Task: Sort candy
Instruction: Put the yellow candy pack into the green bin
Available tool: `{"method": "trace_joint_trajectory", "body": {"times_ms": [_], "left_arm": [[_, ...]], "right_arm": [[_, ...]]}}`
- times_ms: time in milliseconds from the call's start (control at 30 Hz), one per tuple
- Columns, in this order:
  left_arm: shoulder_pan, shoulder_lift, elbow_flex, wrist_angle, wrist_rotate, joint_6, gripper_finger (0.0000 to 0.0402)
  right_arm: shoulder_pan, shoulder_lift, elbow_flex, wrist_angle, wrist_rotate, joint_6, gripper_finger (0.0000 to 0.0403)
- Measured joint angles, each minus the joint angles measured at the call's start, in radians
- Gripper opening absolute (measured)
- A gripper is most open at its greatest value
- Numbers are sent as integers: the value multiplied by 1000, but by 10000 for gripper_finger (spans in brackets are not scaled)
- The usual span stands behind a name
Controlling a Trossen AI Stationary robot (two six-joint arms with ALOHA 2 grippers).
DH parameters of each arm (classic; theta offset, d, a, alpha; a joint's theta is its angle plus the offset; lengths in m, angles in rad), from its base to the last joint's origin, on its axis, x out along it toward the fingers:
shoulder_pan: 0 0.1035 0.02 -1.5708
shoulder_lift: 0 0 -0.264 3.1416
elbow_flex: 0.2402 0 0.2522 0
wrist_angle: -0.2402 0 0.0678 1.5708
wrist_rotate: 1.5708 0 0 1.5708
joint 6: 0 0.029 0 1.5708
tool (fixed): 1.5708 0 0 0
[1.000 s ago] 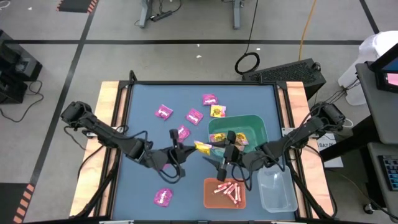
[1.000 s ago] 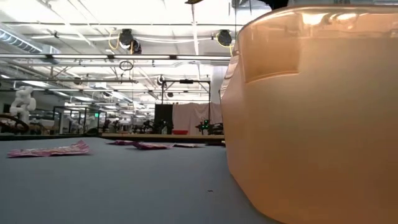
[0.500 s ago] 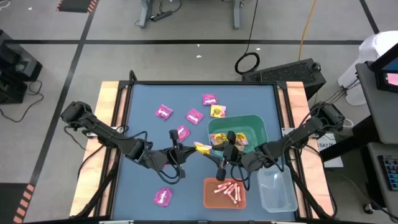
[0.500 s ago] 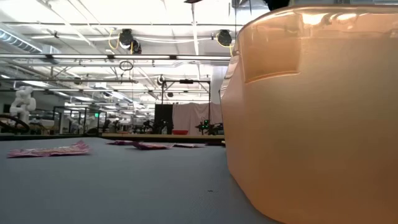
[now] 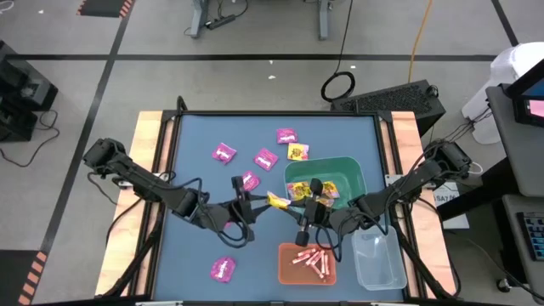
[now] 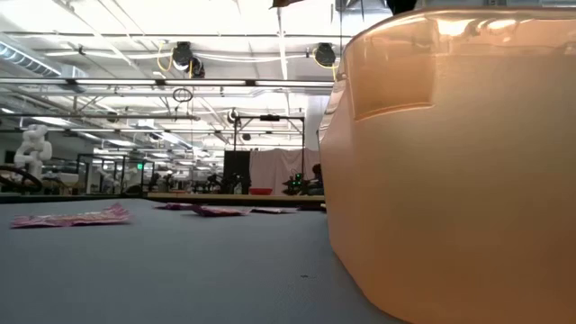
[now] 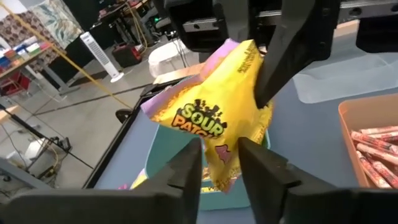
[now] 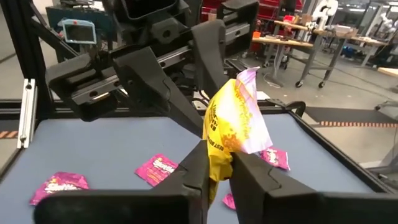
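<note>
The jaws of the right gripper (image 8: 217, 165) are pinched narrowly on the lower edge of a yellow candy packet (image 8: 233, 124), which stands upright above them with its long axis vertical and a purple corner at the top. The jaws of the left gripper (image 7: 221, 163) are parted a little on either side of the same packet's opposite end; whether they touch it cannot be told. From above, the packet (image 5: 277, 201) is seen held between both grippers, just beside the green bin (image 5: 350, 170). The left wrist view shows the pink-white sticks (image 7: 376, 146) in the orange bin (image 7: 354, 115) to one side of the jaws. Magenta packets (image 8: 161, 168) are seen lying flat on the blue-grey table (image 8: 93, 149) beyond the right jaws. A workshop with benches is visible behind.
</note>
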Motion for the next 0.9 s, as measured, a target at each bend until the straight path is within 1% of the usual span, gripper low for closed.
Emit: {"method": "trace_joint_trajectory", "body": {"times_ms": [167,233,333,433,533,633,767,900], "left_arm": [[-3,0,0,-32,0,-21,179],[-11,-7,0,-77,5,-56,201],[-19,-23,0,-184,13,-128,224],[-23,-33,0,-310,15,-210,229],[-23,-33,0,-393,15,-268,230],[-23,-33,-1,-404,18,-292,230],[-23,-33,-1,-400,18,-297,230],[-30,-33,-1,-397,23,-321,230]], "right_arm": [[0,0,0,0,0,-57,39],[0,-3,0,-3,2,-94,39],[10,-18,0,-29,48,-138,38],[31,-37,0,-77,104,-196,38],[55,-49,0,-98,124,-291,38],[80,-51,0,-98,125,-446,38],[114,-51,0,-105,125,-704,38],[140,-51,0,-105,125,-837,38]]}}
